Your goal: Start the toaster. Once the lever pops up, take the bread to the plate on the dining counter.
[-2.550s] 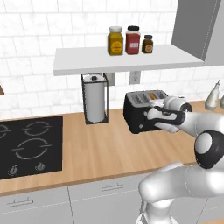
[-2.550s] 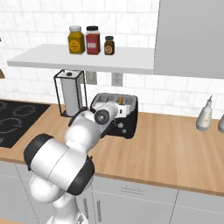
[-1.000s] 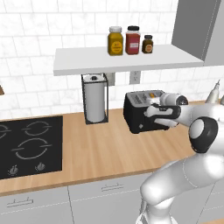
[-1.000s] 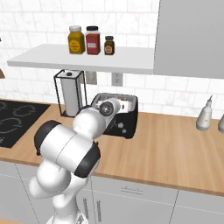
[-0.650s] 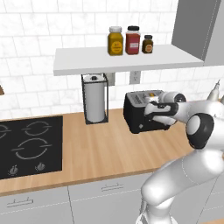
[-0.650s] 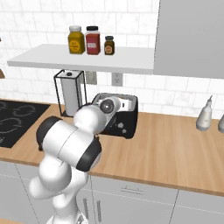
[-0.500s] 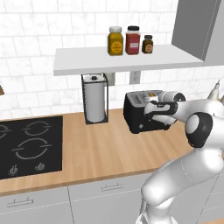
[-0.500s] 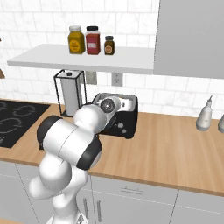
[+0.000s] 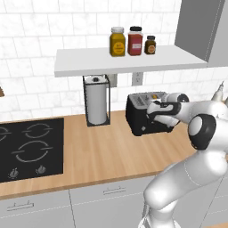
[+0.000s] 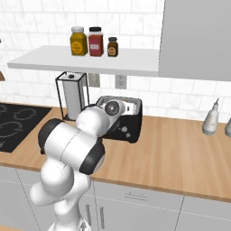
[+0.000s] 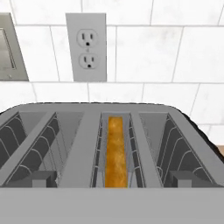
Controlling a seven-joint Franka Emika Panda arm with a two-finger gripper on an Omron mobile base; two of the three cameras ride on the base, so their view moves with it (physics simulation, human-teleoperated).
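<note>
The toaster stands on the wooden counter against the tiled wall, and everything else sits around it. The bread stands on edge down inside the toaster's middle slot, its browned top edge showing between the wire guides. The gripper hangs at the toaster's front upper edge with its jaws spread wide, holding nothing. Just behind the toaster, on the wall, is a white outlet. To the toaster's left stands a roll of paper towels in a black wire holder, and further left, a black cooktop is set into the counter. Above the toaster a white shelf carries three jars. Well to the toaster's right, a pale bottle stands on the counter.
</note>
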